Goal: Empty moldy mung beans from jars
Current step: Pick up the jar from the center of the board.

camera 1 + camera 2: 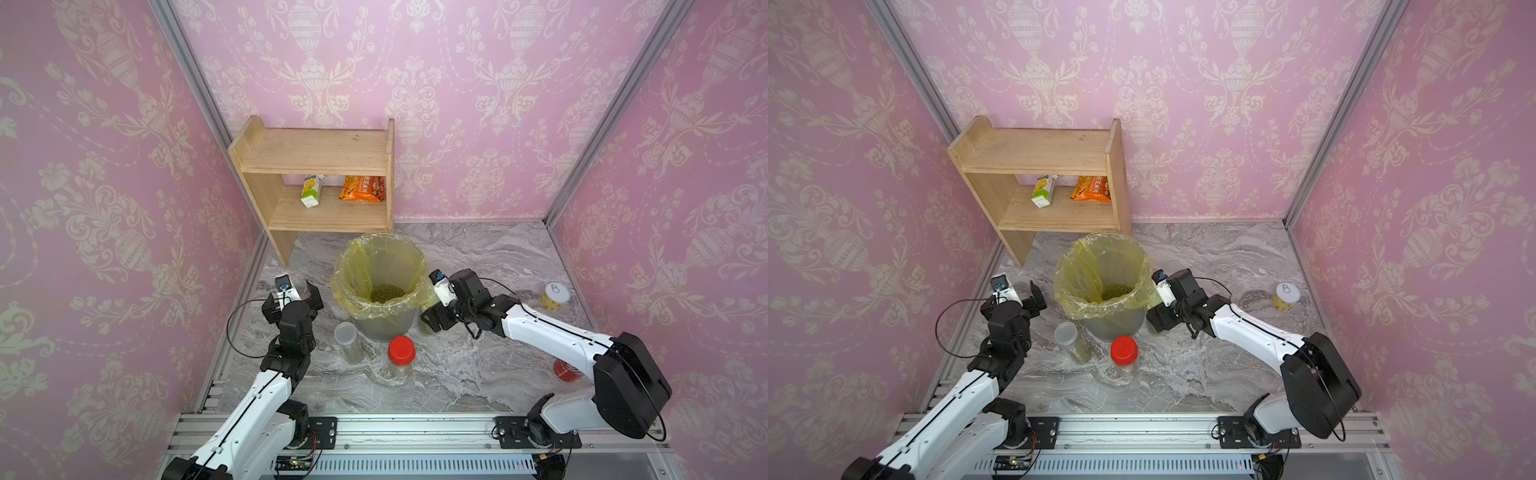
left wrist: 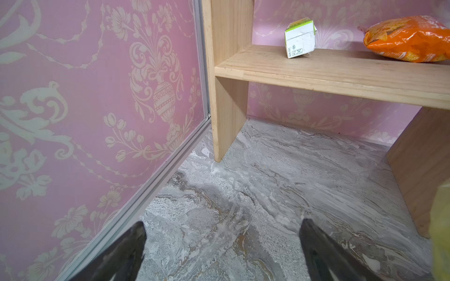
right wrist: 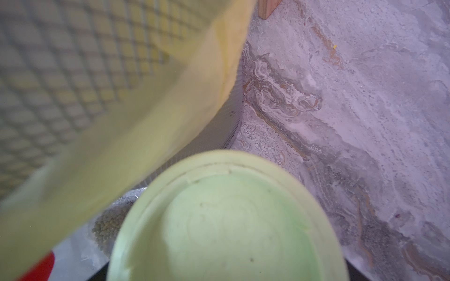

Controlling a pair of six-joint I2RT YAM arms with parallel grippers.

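Observation:
Two jars stand in front of the bin: one with a translucent lid point(image 1: 347, 336) and one with a red lid point(image 1: 401, 351), both holding some mung beans point(image 1: 354, 353). More mung beans point(image 1: 386, 293) lie at the bottom of the bin. A third jar, with a pale green lid point(image 3: 226, 219), stands against the bin's right side. My right gripper point(image 1: 430, 322) is down around this jar. Its fingers are hidden in the right wrist view, so the grip is unclear. My left gripper point(image 2: 222, 222) hangs open and empty left of the bin, over bare tabletop.
The grey mesh bin point(image 1: 386, 326) with its yellow bag stands mid-table. A wooden shelf point(image 1: 316, 158) behind it holds a carton point(image 1: 311, 191) and an orange snack bag point(image 1: 361, 189). A yellow can point(image 1: 555, 296) stands at the right, and a red can point(image 1: 565, 370) is partly behind my right arm.

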